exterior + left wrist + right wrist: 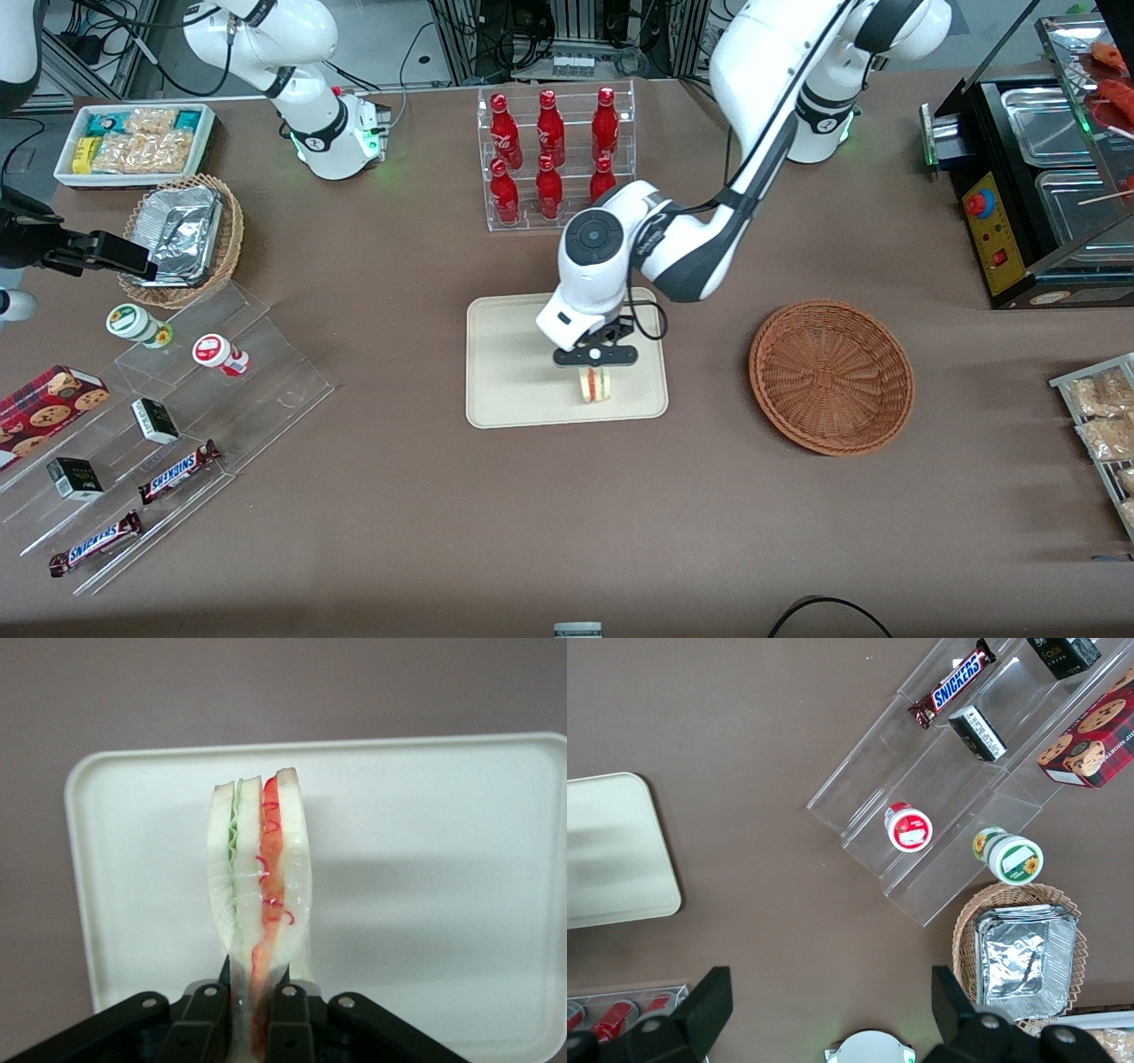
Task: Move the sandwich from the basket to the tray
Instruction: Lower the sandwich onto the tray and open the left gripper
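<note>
I have the gripper over the cream rectangular plastic tray, fingers clamped on the triangular clear-wrapped sandwich, at the tray's 5 o'clock. Round reddish-brown wicker basket empty; carry there and release left.

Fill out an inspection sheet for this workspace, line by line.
Surface: brown table, covered with goods.
Job's things: sandwich held over the tray; basket empty, toward the working arm's end.
Clutter: bottle rack, foil trays, snack bin, candy bars, cookie box.
Grippers: gripper above the tray, shut on the sandwich.
Cables: black cable at the table's near edge.
Surroundings: food warmer.
</note>
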`<state>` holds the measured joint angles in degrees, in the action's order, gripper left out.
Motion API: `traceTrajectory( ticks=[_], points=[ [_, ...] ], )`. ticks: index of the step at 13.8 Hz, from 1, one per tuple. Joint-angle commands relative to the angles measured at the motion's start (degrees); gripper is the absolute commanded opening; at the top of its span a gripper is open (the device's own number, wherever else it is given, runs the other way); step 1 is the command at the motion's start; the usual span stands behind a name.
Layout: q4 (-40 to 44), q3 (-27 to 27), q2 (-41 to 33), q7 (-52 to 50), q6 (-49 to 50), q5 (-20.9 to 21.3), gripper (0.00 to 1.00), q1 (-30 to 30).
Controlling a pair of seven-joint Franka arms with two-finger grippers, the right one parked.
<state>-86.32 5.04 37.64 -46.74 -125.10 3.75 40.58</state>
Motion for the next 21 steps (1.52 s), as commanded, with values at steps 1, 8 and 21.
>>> traceTrajectory(
  ticks=[1, 8, 21],
  points=[
    [2.0, -0.7, 2.4, -1.9, -0.6, 0.4, 0.0, 2.3],
    [1.9, -0.7, 5.2, -1.9, -1.5, 0.8, 0.0, 5.7],
    [1.8, -2.0, -17.0, -5.0, 15.9, -0.3, 1.0, -4.2]
  ],
)
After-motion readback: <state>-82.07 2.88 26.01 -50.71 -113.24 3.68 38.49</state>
